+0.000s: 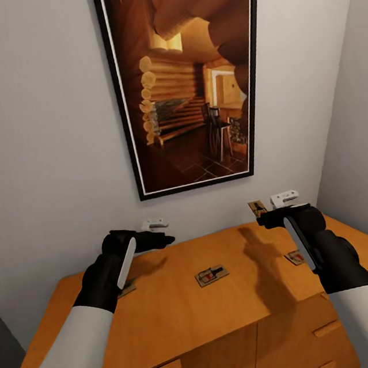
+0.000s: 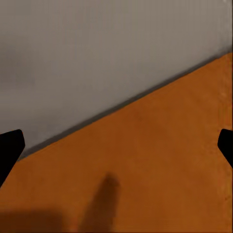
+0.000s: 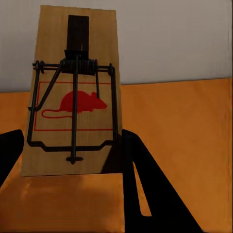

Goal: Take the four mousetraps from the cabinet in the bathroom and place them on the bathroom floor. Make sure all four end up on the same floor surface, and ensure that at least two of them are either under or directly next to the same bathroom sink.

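**One trap lifted, three waiting on the dresser**

We are holding one mousetrap (image 3: 73,92) in our right gripper (image 1: 262,215), clamped above the orange dresser (image 1: 167,320); our left gripper (image 1: 167,240) is hovering spread and empty; three mousetraps, including the middle one (image 1: 211,275), are lying on top; none is reaching the floor yet.

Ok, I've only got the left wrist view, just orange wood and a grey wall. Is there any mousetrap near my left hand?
Observer: Yes, the left mousetrap lies on the orange dresser top, partly under your forearm, behind the open left hand.
Operator: And the right hand?
Observer: The right hand appears to grip the held mousetrap upright, above the dresser.
Operator: Any others?
Observer: Two lie flat: the middle mousetrap and the right mousetrap, which is beside the right forearm.
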Motion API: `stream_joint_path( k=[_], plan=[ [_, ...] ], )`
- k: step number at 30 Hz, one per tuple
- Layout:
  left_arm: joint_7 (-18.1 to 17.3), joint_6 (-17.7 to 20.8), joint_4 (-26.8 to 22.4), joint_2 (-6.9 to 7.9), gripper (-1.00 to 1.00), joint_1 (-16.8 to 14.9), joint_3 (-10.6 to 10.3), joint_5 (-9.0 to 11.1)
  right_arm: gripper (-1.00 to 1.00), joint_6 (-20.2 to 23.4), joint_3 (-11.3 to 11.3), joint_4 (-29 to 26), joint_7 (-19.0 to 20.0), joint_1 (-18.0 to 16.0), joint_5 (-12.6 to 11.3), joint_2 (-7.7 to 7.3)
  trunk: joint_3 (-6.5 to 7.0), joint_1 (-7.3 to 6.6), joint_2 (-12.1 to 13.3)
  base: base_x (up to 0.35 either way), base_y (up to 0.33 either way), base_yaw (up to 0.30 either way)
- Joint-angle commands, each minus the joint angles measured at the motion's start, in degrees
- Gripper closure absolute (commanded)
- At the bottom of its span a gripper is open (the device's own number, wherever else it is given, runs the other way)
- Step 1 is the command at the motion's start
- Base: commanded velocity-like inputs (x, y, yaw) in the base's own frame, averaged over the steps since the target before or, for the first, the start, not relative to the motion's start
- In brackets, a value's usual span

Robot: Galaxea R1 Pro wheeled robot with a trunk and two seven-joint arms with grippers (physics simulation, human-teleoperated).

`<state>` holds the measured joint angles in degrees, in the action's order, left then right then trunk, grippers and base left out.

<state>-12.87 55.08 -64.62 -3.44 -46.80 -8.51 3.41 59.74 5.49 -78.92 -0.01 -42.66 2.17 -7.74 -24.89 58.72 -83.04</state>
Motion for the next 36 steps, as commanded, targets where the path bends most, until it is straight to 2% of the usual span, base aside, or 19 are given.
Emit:
stream_joint_path(
  k=[1,5,6,10,11,14,15,19,21,31,36],
  plan=[
    [-1.1,0.3,0.0,0.06,-1.00,0.0,0.0,0.2,1.00,0.3,0.1,0.0,0.0,-0.1,0.2,-0.06,-0.02,0.00,0.0,0.022,0.003,-0.209],
    [-8.3,0.2,0.2,0.63,-1.00,0.0,-0.2,-0.3,1.00,0.3,0.1,0.0,-0.1,-0.1,0.2,-0.08,0.17,0.00,0.0,0.011,0.002,-0.204],
    [-11.3,0.1,0.4,1.03,-1.00,0.0,-0.3,-0.6,1.00,0.3,0.1,0.0,-0.1,-0.1,0.2,-0.08,0.21,0.00,0.0,0.005,0.001,-0.200],
    [-16.3,0.0,0.5,2.09,-1.00,0.0,-1.9,-1.0,1.00,0.3,0.1,0.0,-0.1,-0.1,0.2,-0.08,0.41,0.00,0.0,0.003,0.000,-0.199],
    [-18.3,0.0,0.6,2.80,-1.00,0.0,-3.6,-1.2,1.00,0.3,0.1,0.0,-0.1,-0.1,0.2,-0.08,0.45,0.00,0.0,0.001,0.000,-0.197],
    [-20.5,0.0,0.6,3.91,-1.00,0.0,-7.0,-1.3,1.00,0.3,0.1,0.0,-0.1,-0.1,0.2,-0.08,0.60,0.00,0.0,0.001,0.000,-0.194],
    [-21.4,0.0,0.6,4.68,-1.00,0.0,-9.3,-1.3,1.00,0.3,0.1,0.0,-0.1,-0.1,0.2,-0.08,0.64,0.00,0.0,0.000,0.000,-0.180],
    [-22.5,-0.1,0.6,6.36,-1.00,0.0,-12.9,-1.3,1.00,0.3,0.1,0.0,-0.1,-0.1,0.2,-0.08,0.80,0.00,0.0,0.000,0.000,-0.147],
    [-22.9,-0.1,0.6,7.24,-1.00,0.0,-14.1,-1.2,1.00,0.3,0.1,0.0,-0.1,-0.1,0.2,-0.08,0.83,0.00,0.0,0.000,0.000,-0.054],
    [-23.2,0.0,0.7,8.99,-1.00,0.0,-15.0,-1.0,1.00,0.3,0.0,0.1,-0.1,-0.1,0.2,-0.08,0.86,0.00,0.0,0.000,0.000,-0.011],
    [-23.1,0.2,0.6,9.07,-1.00,0.0,-15.1,-1.2,1.00,0.3,0.0,0.1,-0.1,-0.1,0.1,-0.08,0.86,0.00,0.0,0.000,0.000,0.000]
  ],
)
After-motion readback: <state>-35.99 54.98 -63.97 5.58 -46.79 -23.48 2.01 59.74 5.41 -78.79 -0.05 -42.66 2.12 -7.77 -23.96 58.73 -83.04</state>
